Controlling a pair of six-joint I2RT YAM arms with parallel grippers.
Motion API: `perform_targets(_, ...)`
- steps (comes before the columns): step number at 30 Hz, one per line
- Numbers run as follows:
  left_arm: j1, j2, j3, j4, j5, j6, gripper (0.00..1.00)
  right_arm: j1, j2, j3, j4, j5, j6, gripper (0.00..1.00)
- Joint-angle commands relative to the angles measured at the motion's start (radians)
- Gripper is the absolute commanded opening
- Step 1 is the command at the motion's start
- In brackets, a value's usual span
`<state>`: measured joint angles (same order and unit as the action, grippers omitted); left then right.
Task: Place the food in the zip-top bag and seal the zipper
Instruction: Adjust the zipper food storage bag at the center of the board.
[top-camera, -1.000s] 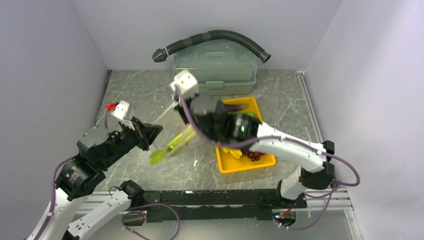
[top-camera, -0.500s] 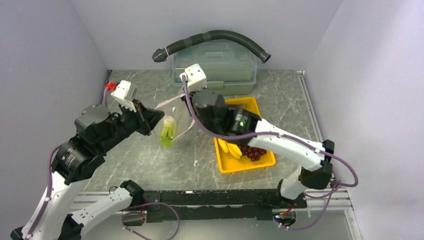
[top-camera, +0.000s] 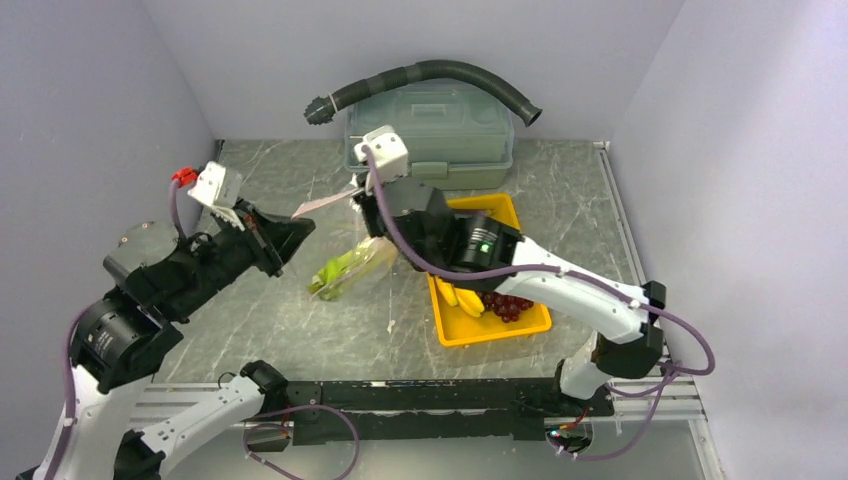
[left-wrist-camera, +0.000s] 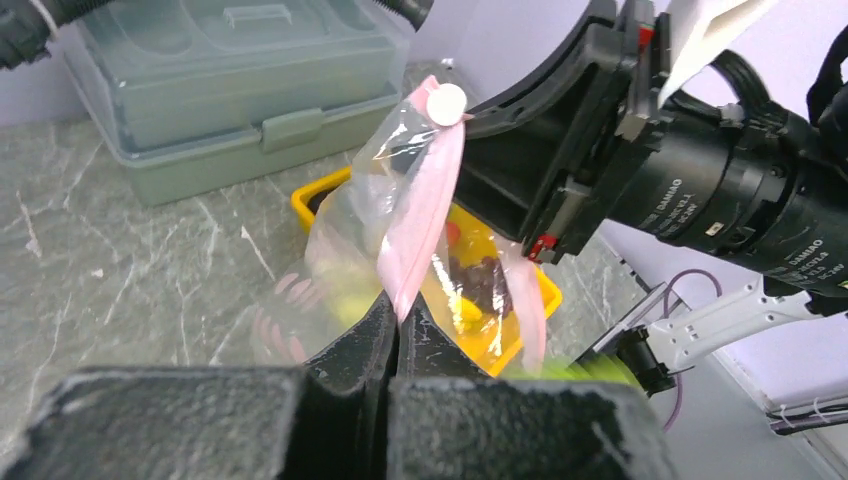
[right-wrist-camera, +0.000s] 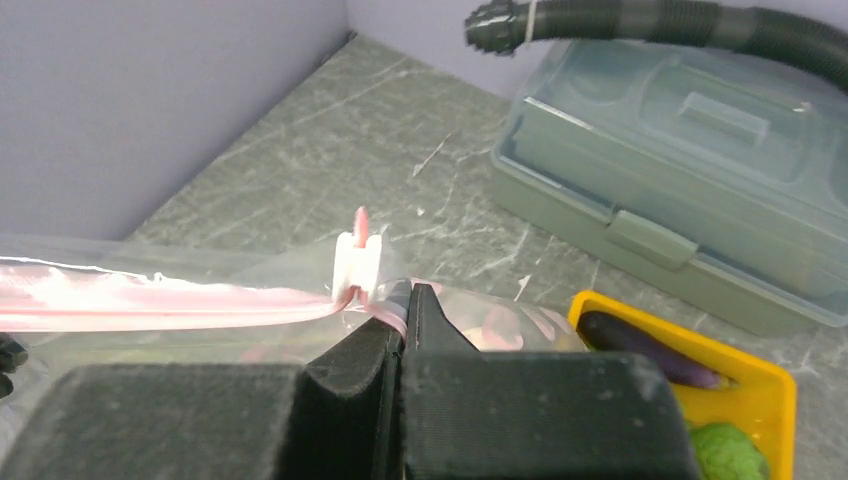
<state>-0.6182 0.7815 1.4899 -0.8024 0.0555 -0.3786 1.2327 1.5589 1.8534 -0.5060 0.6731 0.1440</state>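
The zip-top bag (top-camera: 352, 262) hangs between my two grippers above the table, with the green leek (top-camera: 338, 275) inside it. Its pink zipper (top-camera: 325, 203) is stretched between them. My left gripper (top-camera: 297, 226) is shut on one end of the zipper (left-wrist-camera: 415, 220). My right gripper (top-camera: 363, 198) is shut on the other end, right beside the white slider (right-wrist-camera: 358, 262). The slider also shows in the left wrist view (left-wrist-camera: 445, 103). Bananas (top-camera: 461, 298), dark grapes (top-camera: 506, 306) and a purple eggplant (right-wrist-camera: 640, 346) lie in the yellow tray (top-camera: 490, 335).
The grey-green lidded box (top-camera: 430, 132) stands at the back, with a black corrugated hose (top-camera: 430, 72) above it. The yellow tray sits right of the bag, under my right arm. A green piece (right-wrist-camera: 735, 455) lies in the tray beside the eggplant.
My left gripper has moved up, pulling the zipper taut. The bag with the leek has been lifted and has swung, and now hangs tilted.
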Motion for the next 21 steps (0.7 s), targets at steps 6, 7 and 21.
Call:
perform_targets(6, 0.003, -0.035, -0.213, 0.001, -0.066, 0.019, 0.0, 0.194, 0.14, 0.238, -0.036, 0.133, -0.167, 0.0)
perform_targets(7, 0.004, -0.052, -0.206, 0.032, -0.055, 0.012, 0.0, 0.174, 0.143, 0.221, -0.025, 0.16, -0.176, 0.0)
perform_targets(21, 0.003, -0.08, -0.167, -0.029, -0.079, 0.026, 0.11, 0.151, 0.064, 0.091, 0.013, 0.098, -0.081, 0.0)
